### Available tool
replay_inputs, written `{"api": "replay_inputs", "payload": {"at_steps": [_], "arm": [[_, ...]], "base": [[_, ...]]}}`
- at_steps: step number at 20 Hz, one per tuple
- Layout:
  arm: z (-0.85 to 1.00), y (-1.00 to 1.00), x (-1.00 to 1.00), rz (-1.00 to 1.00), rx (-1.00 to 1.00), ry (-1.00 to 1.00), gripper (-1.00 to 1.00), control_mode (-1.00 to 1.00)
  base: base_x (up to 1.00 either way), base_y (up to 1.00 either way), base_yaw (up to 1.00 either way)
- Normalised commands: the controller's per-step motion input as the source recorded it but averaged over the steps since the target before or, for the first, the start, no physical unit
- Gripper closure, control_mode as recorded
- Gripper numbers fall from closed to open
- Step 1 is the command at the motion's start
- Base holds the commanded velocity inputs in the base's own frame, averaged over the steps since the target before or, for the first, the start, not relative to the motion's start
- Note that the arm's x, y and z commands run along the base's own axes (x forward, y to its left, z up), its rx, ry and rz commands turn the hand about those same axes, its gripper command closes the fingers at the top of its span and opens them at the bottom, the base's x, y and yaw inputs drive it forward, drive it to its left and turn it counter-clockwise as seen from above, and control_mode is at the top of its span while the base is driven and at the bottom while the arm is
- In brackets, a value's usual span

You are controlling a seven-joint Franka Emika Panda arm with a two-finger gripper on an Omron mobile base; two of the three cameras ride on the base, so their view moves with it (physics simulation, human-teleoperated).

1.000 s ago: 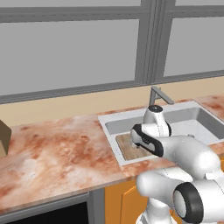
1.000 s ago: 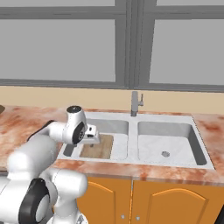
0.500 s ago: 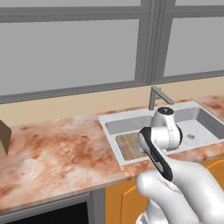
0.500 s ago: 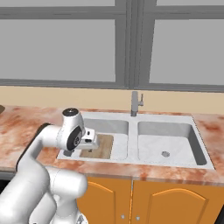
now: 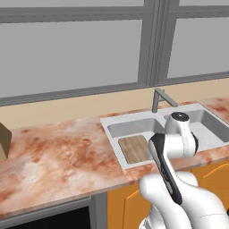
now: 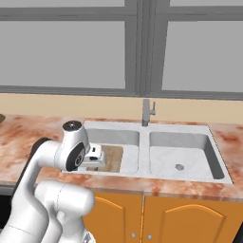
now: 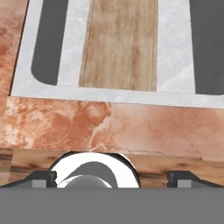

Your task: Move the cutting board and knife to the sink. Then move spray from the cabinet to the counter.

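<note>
The cutting board (image 5: 134,149) (image 6: 112,156) lies flat in the left basin of the sink (image 5: 112,121) (image 6: 144,142). In the hand view the cutting board (image 7: 120,43) runs away from me, beyond the sink's front rim (image 7: 109,98). My gripper (image 6: 95,155) (image 7: 111,177) hangs over the front strip of the counter (image 7: 131,127), just short of that rim. Its jaws are wide open with nothing between them. The knife and the spray are out of view.
A faucet (image 5: 159,96) (image 6: 147,111) stands behind the divider of the double sink. The right basin (image 6: 182,156) has a drain. The marbled counter (image 5: 58,156) stretches left to a brown box (image 5: 3,141) at the picture's edge. Windows line the back wall.
The arm has drawn back from over the left basin toward the counter's front edge, and the hand is now clear of the cutting board. The jaws have stayed open.
</note>
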Motion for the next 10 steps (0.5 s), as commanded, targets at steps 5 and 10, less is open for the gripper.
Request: {"api": "replay_inputs", "payload": {"at_steps": [5, 10], "arm": [[0.01, -0.03, -0.11, 0.0, 0.0, 0.0, -1.0, -1.0], [0.0, 0.0, 0.0, 0.0, 0.0, 0.0, -1.0, -1.0]], "base": [[0.0, 0.0, 0.0], [0.0, 0.0, 0.0]]}}
